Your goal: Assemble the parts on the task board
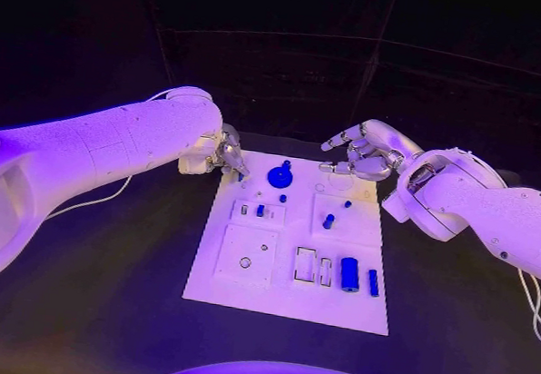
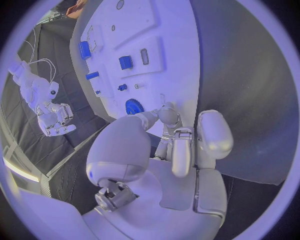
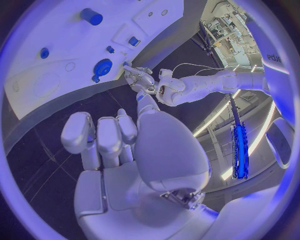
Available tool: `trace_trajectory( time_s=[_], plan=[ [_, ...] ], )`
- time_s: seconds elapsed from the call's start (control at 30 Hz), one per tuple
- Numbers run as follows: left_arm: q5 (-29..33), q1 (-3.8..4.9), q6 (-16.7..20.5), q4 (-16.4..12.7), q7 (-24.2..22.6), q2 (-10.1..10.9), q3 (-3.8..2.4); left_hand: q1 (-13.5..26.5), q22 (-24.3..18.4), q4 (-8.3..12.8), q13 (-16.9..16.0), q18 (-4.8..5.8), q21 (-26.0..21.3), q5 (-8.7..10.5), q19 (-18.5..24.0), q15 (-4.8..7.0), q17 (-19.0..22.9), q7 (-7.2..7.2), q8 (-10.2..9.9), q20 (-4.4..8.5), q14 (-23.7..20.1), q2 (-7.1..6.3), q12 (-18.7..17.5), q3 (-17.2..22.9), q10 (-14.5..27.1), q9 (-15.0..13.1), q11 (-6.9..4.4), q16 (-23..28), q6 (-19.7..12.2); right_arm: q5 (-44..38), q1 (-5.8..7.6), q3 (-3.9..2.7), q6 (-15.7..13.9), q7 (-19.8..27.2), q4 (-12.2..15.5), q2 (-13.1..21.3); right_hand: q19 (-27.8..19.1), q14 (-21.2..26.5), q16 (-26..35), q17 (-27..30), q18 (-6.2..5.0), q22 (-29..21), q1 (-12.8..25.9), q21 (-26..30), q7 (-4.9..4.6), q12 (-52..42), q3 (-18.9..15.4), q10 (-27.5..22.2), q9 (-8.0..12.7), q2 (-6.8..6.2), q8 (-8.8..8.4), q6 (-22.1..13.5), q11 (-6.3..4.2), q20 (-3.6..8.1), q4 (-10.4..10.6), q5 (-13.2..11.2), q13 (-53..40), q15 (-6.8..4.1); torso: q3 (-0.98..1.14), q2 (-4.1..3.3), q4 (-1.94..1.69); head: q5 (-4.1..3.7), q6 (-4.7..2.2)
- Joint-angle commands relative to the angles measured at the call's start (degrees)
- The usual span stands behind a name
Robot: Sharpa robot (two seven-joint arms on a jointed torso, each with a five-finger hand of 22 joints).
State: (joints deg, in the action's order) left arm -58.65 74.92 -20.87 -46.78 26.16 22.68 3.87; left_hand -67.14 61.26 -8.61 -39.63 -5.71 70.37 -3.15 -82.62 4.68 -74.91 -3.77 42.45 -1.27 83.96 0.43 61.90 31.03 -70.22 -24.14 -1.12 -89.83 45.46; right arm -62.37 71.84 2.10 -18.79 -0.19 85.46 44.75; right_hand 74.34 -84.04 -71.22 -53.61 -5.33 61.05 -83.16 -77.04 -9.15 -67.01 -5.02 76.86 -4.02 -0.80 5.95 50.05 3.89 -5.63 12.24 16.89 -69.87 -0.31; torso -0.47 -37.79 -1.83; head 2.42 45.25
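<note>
black counter (image 1: 98, 314) carries the white task board (image 1: 286, 303) in its middle. left hand (image 1: 225, 156) sits at the board's far left corner, fingers (image 2: 167, 116) slightly apart, holding nothing; right hand (image 1: 369, 153) hovers off the far right corner, fingers loosely curled, empty. blue gear (image 1: 280, 177) lies near the far edge, small blue parts (image 1: 350, 274) toward the near edge. parts look light, rigid, likely slick plastic; pinch the gear by its rim. left wrist view shows fingertips just beside the gear; head view shows that gap.

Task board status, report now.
Left hand slightly open at the task board's far corner, near the blue gear. Right hand slightly open, hovering beyond. Nothing in the way.
</note>
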Motion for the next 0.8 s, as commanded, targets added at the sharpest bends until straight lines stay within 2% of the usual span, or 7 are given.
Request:
trace_trajectory(
  time_s=[0.03, 0.33, 0.8],
  plan=[
    [0.41, -0.27, -0.81, 0.18, -0.05, 0.25, 0.15, 1.13, 0.05, 8.28, 0.13, -0.05, -0.25, -0.40, 0.07, -0.32, -15.09, -0.22, 0.41, -0.35, 6.04, -0.16, 0.05, 9.48, -0.07, -0.15, 0.46, -0.17, -0.21, 0.06, 0.10, -0.03, 0.25, 0.15, 0.10, 0.02, -0.36, -0.10, 0.26, -0.13, -0.48, 0.05, -0.19, 0.30, -0.03, -0.01, -0.10, -0.12, 0.06, 0.66, 0.16, 0.08, -0.01, 0.08, -0.17, 0.34, -0.04, -0.41, 0.03, 0.03, -0.06, -0.03, 0.03],
    [1.14, -0.27, -2.44, 0.30, 0.22, 0.93, 0.15, 3.82, 0.09, 9.34, 0.61, -0.05, -0.34, -2.44, 0.11, -0.28, -15.09, -0.25, 1.20, -0.39, 6.04, -1.19, 0.06, 13.53, 0.03, -0.50, 0.53, -0.17, -0.50, 0.06, 0.10, -0.03, 0.36, 0.13, 0.11, 0.09, -0.36, -0.10, 0.26, -0.13, -0.48, 0.05, -0.19, 0.30, -0.03, -0.01, -0.10, -0.12, 0.06, 0.66, 0.16, 0.08, -0.01, 0.08, -0.17, 0.34, -0.04, -0.41, 0.00, -0.02, -0.04, 0.06, 0.04],
    [2.12, -0.27, -2.89, 0.76, -0.14, 1.43, 0.14, 4.66, -0.43, 9.96, 1.09, -0.16, -0.78, -3.36, 0.29, -0.28, -15.09, -0.27, 1.50, -0.38, 6.04, -1.68, -0.14, 14.69, 0.26, -0.64, 0.53, -0.17, -0.71, 0.06, 0.10, -0.03, 0.50, 0.18, 0.01, 0.07, -0.36, -0.10, 0.26, -0.13, -0.48, 0.05, -0.19, 0.30, -0.03, -0.01, -0.10, -0.12, 0.06, 0.66, 0.16, 0.08, -0.01, 0.08, -0.17, 0.34, -0.04, -0.41, 0.01, -0.01, -0.04, 0.15, 0.19]
  ],
)
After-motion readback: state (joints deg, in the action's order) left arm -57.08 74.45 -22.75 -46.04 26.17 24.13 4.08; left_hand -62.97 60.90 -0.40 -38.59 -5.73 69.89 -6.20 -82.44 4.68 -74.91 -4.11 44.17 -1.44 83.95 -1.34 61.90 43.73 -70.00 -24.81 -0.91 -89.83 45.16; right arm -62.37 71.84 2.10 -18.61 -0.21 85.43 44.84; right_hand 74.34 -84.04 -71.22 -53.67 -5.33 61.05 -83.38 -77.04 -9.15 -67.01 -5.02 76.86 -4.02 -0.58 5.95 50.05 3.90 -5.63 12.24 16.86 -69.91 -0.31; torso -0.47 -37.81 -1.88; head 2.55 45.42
